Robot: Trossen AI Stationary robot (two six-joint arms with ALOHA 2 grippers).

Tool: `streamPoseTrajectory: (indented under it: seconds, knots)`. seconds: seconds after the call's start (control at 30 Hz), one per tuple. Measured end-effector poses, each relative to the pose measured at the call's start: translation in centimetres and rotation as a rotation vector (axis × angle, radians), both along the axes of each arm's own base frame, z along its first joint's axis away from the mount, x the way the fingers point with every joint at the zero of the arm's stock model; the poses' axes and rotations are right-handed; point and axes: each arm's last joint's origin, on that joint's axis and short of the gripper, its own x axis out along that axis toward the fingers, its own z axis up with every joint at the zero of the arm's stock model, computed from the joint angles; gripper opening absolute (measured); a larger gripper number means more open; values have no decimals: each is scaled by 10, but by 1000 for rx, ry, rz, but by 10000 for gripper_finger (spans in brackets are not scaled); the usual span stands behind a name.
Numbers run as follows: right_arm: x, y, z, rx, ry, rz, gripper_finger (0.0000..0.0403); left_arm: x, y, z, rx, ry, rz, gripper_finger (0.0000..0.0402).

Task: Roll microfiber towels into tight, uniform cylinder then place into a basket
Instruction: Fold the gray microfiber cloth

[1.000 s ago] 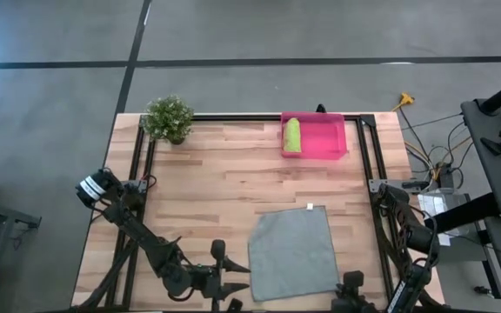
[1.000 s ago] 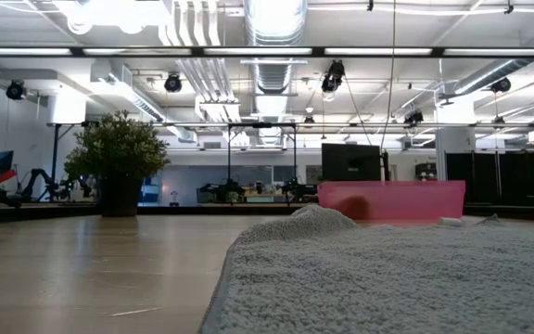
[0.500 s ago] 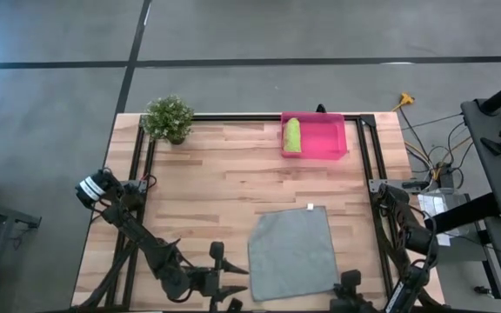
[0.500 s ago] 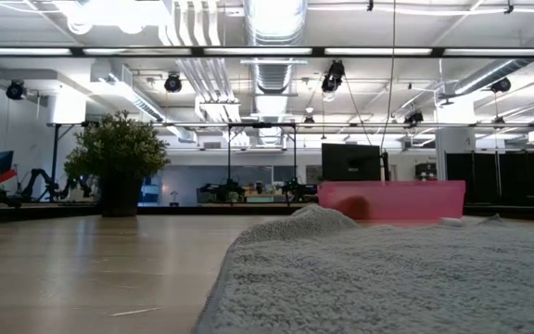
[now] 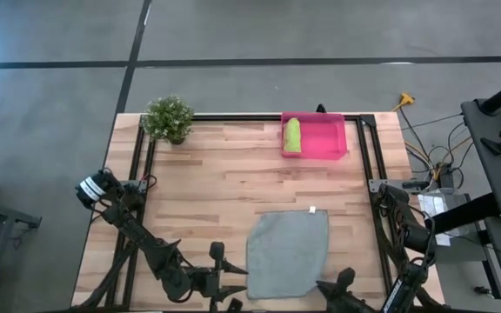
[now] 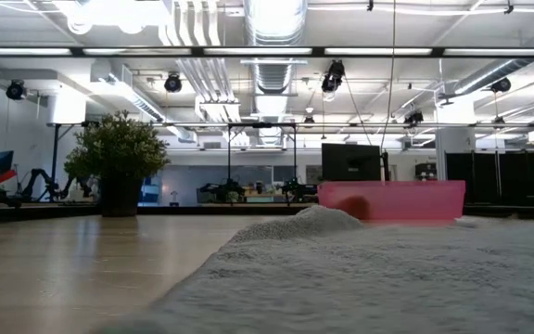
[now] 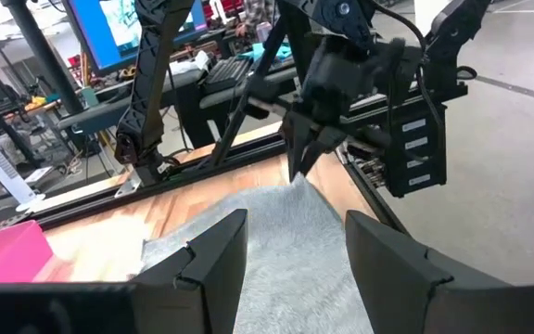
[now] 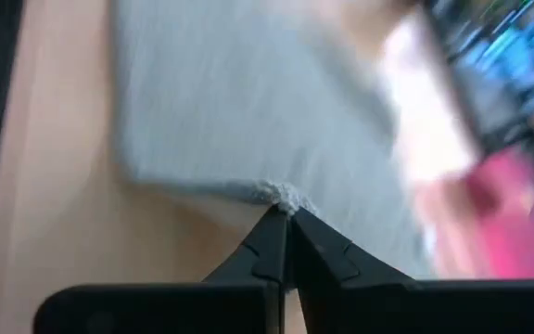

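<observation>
Wooden counter (image 5: 216, 187), near edge: right gripper (image 8: 286, 219) pinched onto near right corner of grey towel (image 5: 287, 252); left gripper (image 7: 290, 250) parted, empty, just left of it. Far right: pink basket (image 5: 330, 139) (green towel (image 5: 292, 134) rolled inside).

The right arm reaches in low along the table's near edge from the right side, its dark two-finger right gripper (image 8: 286, 220) pressed fully together with the tips meeting on the near right corner of the flat grey microfibre towel (image 5: 287, 253), a small tuft of cloth pinched between them. The left arm stretches from its base at the table's left side down to the near edge, where the left gripper (image 5: 224, 283) hovers just beside the towel's near left edge, its two dark fingers (image 7: 213, 255) spread apart and holding nothing.
</observation>
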Motion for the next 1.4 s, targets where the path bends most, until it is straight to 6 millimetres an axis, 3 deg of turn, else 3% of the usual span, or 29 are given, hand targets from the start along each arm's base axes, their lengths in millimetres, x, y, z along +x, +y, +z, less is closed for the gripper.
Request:
streamPoseTrajectory:
  seconds: [0.23, 0.67, 0.8, 1.13, 1.4]
  knots:
    - [18, -6, 9, -13, -313, 33, 9, 2, 1, 1, -13, -10, 6, 168]
    - [70, -42, 7, -29, -275, -148, 9, 6, 6, 1, -14, -6, 22, 168]
    - [77, -64, 26, -65, -275, -224, 9, 6, 6, 1, -14, -6, 22, 168]
    - [116, -160, 84, -127, -216, -383, 8, 6, 6, 0, -13, -5, 21, 168]
    - [139, -264, 98, -113, -19, -627, 8, 6, 6, 0, -14, -5, 22, 168]
